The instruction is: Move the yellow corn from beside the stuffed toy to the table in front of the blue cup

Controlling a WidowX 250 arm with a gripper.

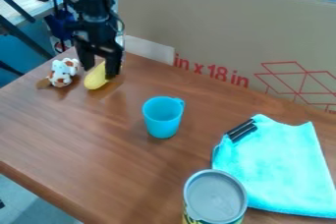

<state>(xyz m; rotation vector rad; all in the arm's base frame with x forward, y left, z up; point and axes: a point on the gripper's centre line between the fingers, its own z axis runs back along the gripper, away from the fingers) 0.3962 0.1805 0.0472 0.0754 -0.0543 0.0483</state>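
Jaws are standing apart, the gripper [99, 72] straddling the yellow toy's [97, 78] far end — its long axis slanting toward the view's lower left.

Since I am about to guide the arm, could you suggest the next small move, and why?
I would probably squeeze the gripper gently in place: it is right at the yellow toy, its hold is unclear, and the spotted toy sits close by, so sideways motion might bump it.

Gripper [99, 70] at yellow oblong object [97, 79], fingers apart.
Spotted toy animal [63, 72] beside; blue mug [162, 118] mid-table; can [214, 197] by turquoise cloth [282, 164].
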